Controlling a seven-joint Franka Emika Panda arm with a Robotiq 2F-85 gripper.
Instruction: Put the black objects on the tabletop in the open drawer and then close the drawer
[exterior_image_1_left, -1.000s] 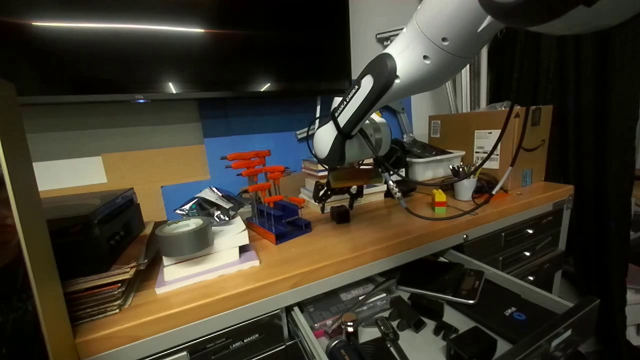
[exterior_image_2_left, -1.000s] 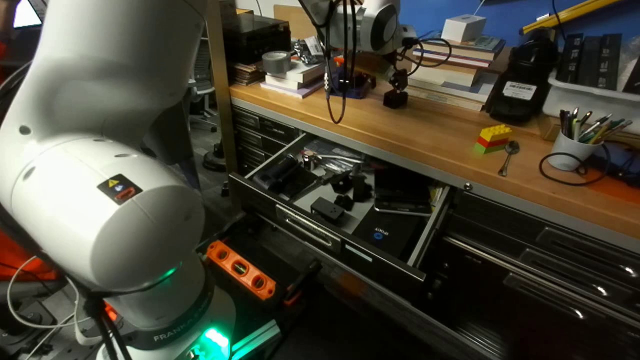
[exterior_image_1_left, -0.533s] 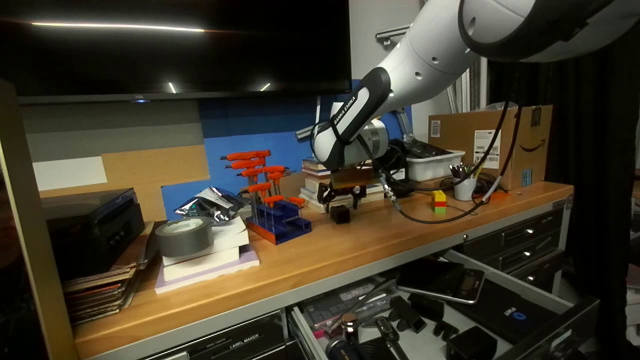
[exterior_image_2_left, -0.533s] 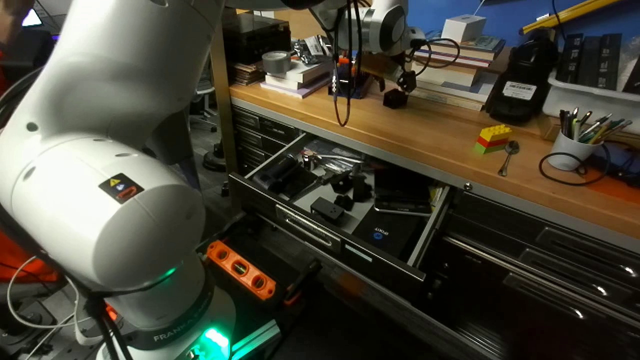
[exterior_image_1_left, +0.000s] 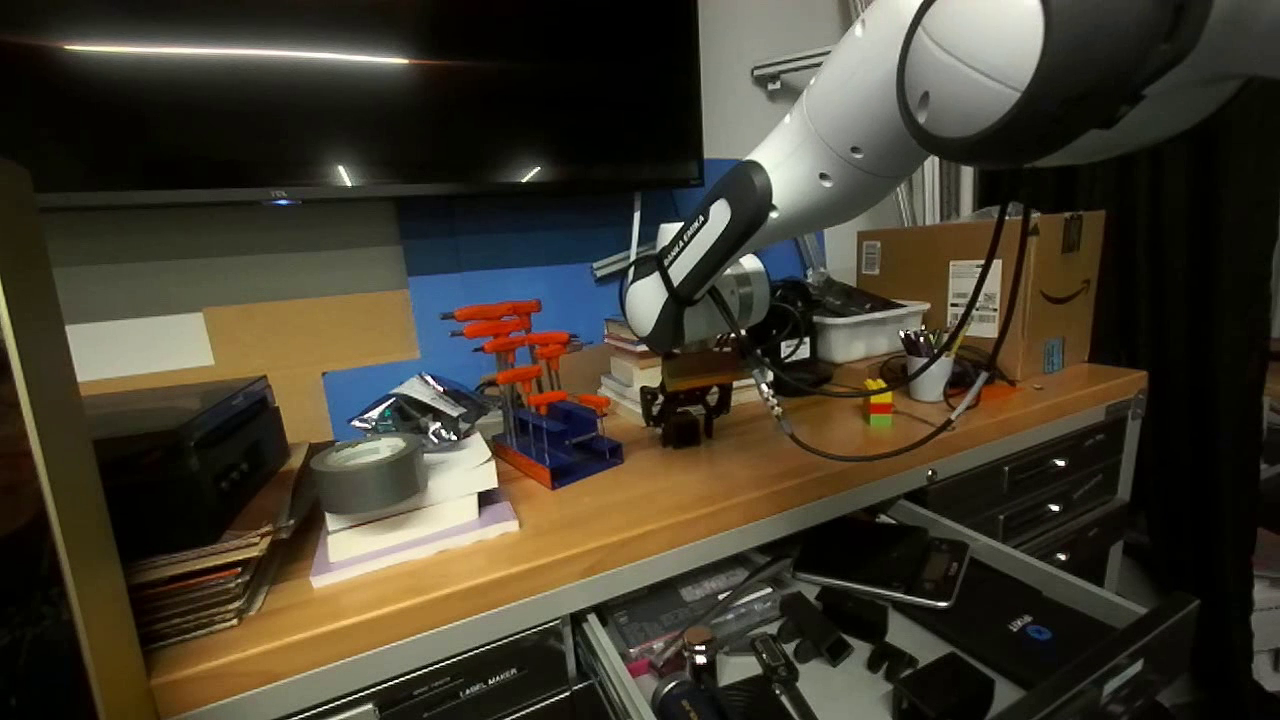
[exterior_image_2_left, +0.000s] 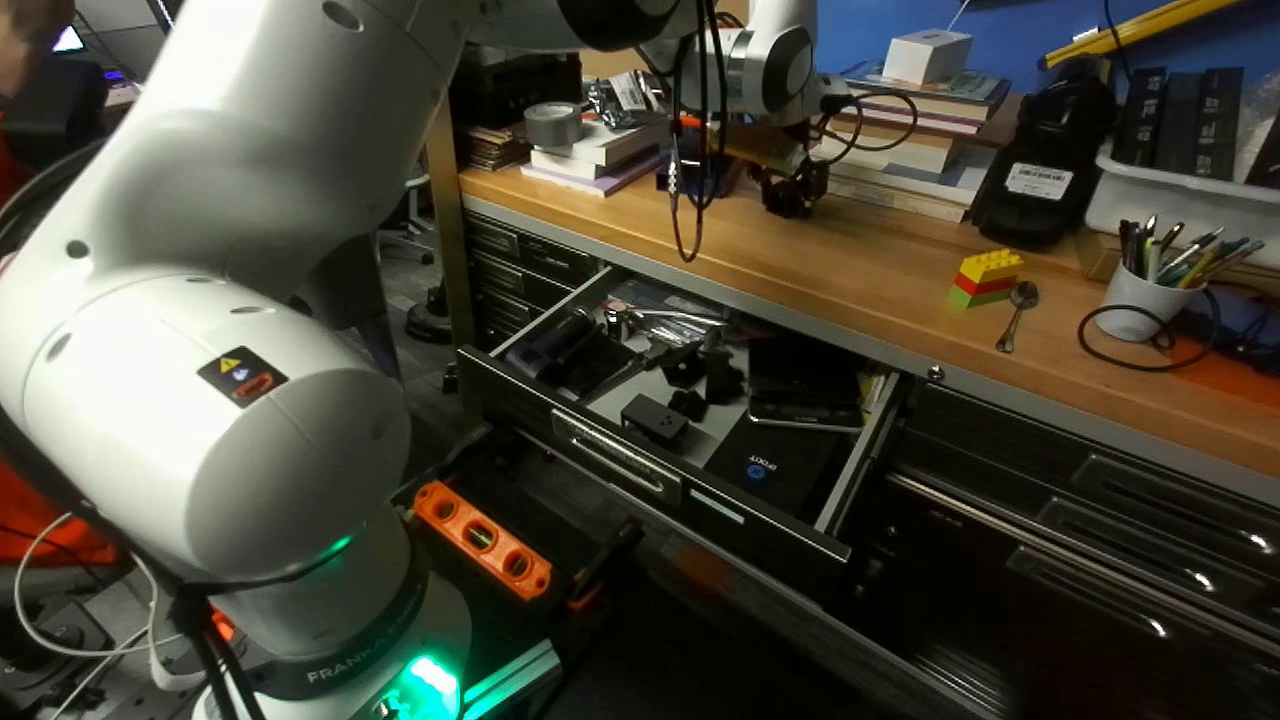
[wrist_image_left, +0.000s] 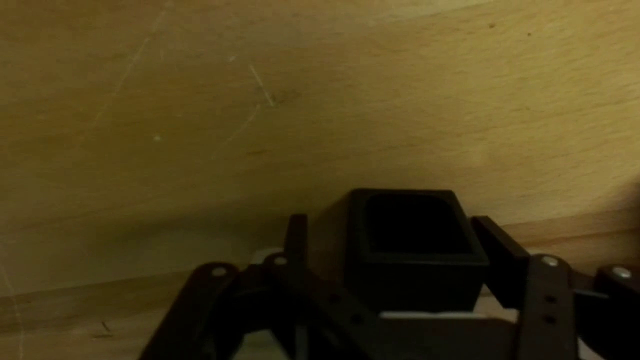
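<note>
The gripper (wrist_image_left: 392, 237) stands spread around the black block (wrist_image_left: 415, 260) on the tabletop (exterior_image_1_left: 720, 490), one finger (wrist_image_left: 502, 267) just beside it, the other apart; readable: "TCL" on the screen (exterior_image_1_left: 350, 110), "LABEL MAKER" on a drawer front (exterior_image_1_left: 520, 655), "FRANKA" on the arm's base (exterior_image_2_left: 340, 645), "iFIXIT" inside the open drawer (exterior_image_2_left: 775, 530)

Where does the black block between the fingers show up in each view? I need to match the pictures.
In an exterior view: the black block is just right of centre, below mid-height.
In an exterior view: the black block is right of centre in the upper part, partly hidden.
In the wrist view: the black block is right of centre, lower half, between the fingers.
Shared landmark: the tabletop, beneath it in all three.
</note>
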